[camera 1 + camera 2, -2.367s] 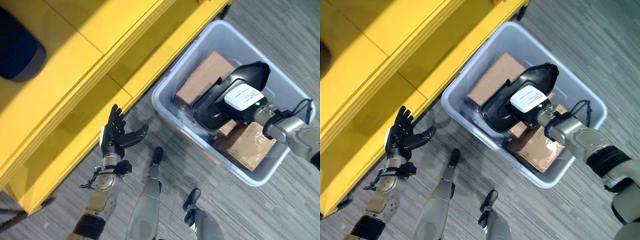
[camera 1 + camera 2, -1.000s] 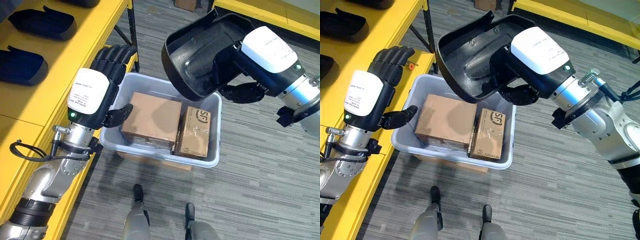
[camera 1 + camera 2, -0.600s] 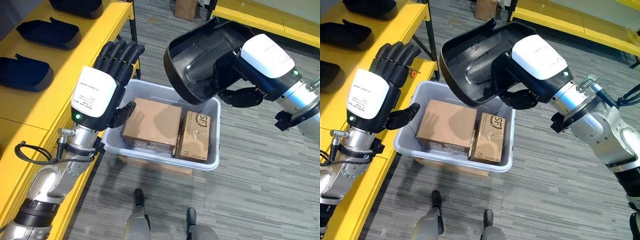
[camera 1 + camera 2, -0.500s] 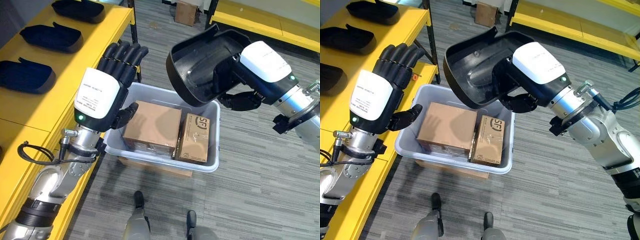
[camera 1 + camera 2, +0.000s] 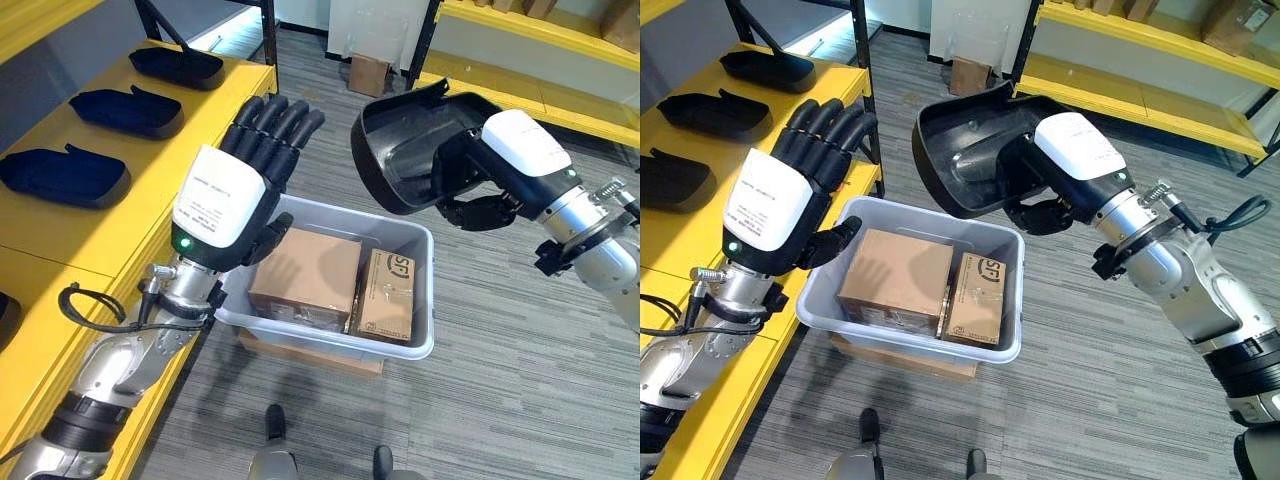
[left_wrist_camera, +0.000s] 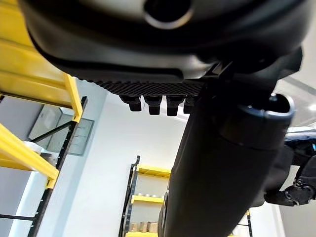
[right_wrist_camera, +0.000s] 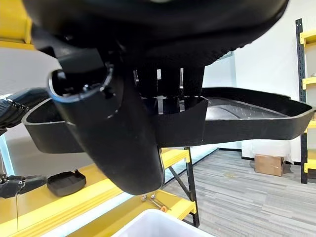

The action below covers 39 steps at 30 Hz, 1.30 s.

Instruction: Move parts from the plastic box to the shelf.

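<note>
Nearest: left hand [image 5: 225, 195], raised above the near left corner of the plastic box [image 5: 405, 347], fingers straight and spread, thumb out toward the box, holding nothing. Plastic box: pale grey-blue, rectangular, on the grey floor just beside the yellow shelf [image 5: 110, 235], resting on a flat piece of cardboard [image 5: 310, 356] that shows under its near edge. Contents: one large cardboard carton [image 5: 305, 278] on the left side and one narrower printed carton [image 5: 386, 295] on the right side, touching each other side by side. Above the far rim of the box: right hand [image 5: 1060, 180], fingers and thumb curled over the edge of a black moulded part [image 5: 400, 150], gripping it; the part is a shallow tray-like shell, lifted clear of the box and tilted with its hollow side toward the camera. The right wrist view shows the fingers inside the shell's wall and the thumb outside, pinching it. Shelf, left: yellow top level carrying three dark shell parts in a row, near part [image 5: 60, 177], middle part [image 5: 130, 110], far part [image 5: 190, 66], each apart from the next, hollow side up. Farther: a small cardboard box [image 5: 370, 73] on the floor by a black shelf post, and a second yellow shelf [image 5: 1140, 85] across the aisle at the far right, with cartons [image 5: 1235, 20] on its upper level.
</note>
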{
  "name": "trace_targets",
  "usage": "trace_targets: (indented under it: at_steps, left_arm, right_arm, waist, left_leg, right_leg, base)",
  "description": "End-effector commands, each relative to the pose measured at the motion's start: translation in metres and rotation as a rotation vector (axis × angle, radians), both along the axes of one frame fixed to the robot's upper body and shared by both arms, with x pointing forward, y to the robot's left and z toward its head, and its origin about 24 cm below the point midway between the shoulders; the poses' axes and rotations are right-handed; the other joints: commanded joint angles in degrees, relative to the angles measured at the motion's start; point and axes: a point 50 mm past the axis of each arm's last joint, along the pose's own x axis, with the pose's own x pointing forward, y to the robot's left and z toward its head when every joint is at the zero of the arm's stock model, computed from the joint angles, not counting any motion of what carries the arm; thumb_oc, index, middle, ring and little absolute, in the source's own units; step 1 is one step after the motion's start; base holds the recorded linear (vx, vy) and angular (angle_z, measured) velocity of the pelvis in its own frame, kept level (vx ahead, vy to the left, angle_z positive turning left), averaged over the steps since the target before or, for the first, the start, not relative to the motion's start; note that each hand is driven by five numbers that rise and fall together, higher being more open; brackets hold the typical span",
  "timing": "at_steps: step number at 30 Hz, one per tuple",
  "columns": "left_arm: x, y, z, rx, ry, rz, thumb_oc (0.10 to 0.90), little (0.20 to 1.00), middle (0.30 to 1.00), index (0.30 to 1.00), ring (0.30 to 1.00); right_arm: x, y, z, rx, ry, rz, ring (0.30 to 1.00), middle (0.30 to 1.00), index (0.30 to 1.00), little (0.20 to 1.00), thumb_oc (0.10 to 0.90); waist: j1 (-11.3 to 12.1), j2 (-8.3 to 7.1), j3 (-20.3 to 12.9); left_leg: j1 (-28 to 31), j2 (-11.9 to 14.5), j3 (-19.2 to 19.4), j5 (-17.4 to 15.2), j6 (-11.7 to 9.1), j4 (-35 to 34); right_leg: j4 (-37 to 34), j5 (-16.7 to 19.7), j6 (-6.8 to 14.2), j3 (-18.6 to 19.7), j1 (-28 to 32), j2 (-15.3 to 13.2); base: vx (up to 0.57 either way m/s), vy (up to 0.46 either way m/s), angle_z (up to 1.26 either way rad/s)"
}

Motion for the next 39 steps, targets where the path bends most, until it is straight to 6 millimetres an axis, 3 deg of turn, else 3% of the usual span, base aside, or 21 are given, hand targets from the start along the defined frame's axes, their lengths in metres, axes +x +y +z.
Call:
trace_targets:
  at_steps: [1, 15, 22, 39]
  left_arm:
    - [-0.007, -0.018, 0.029, -0.017, -0.188, -0.099, 0.900, 1.000, 1.000, 1.000, 1.000]
    - [-0.003, -0.051, 0.058, 0.193, -0.286, -0.222, 0.900, 1.000, 1.000, 1.000, 1.000]
    - [0.002, -0.060, 0.057, 0.252, -0.263, -0.247, 0.900, 1.000, 1.000, 1.000, 1.000]
    - [0.003, -0.041, 0.034, 0.263, -0.151, -0.176, 0.900, 1.000, 1.000, 1.000, 1.000]
  right_arm:
    - [0.004, 0.006, 0.022, 0.125, -0.097, 0.039, 0.300, 0.300, 0.300, 0.300, 0.400]
    - [0.011, 0.022, 0.025, 0.088, -0.087, 0.087, 0.300, 0.300, 0.300, 0.300, 0.400]
    - [0.014, 0.029, 0.025, 0.088, -0.082, 0.103, 0.300, 0.300, 0.300, 0.300, 0.400]
    - [0.011, 0.019, 0.024, 0.109, -0.080, 0.075, 0.300, 0.300, 0.300, 0.300, 0.400]
  waist:
    - [-0.12, -1.15, -10.15]
    - [-1.03, -0.76, -10.24]
    - [-1.41, -0.63, -10.20]
    - [-1.24, -0.79, -9.72]
  left_leg:
    - [0.88, 6.54, -1.13, -2.74, -4.04, -0.88]
    - [0.92, 6.57, -1.11, -2.90, -4.14, -0.33]
    - [1.34, 6.56, -0.73, -3.04, -4.12, -0.29]
    - [1.25, 6.61, -0.52, -3.10, -4.10, -0.05]
  right_leg:
    - [1.34, -4.20, 1.13, -0.82, 2.48, -1.14]
    - [1.87, -4.42, 1.07, -0.22, 2.27, -1.23]
    - [1.87, -4.29, 1.23, 0.02, 2.24, -1.42]
    - [1.70, -4.27, 1.09, 0.48, 2.07, -1.35]
  base:
    - [0.00, 0.000, 0.00]
    - [0.00, 0.000, 0.00]
    - [0.00, 0.007, -0.03]
    - [0.00, 0.003, -0.01]
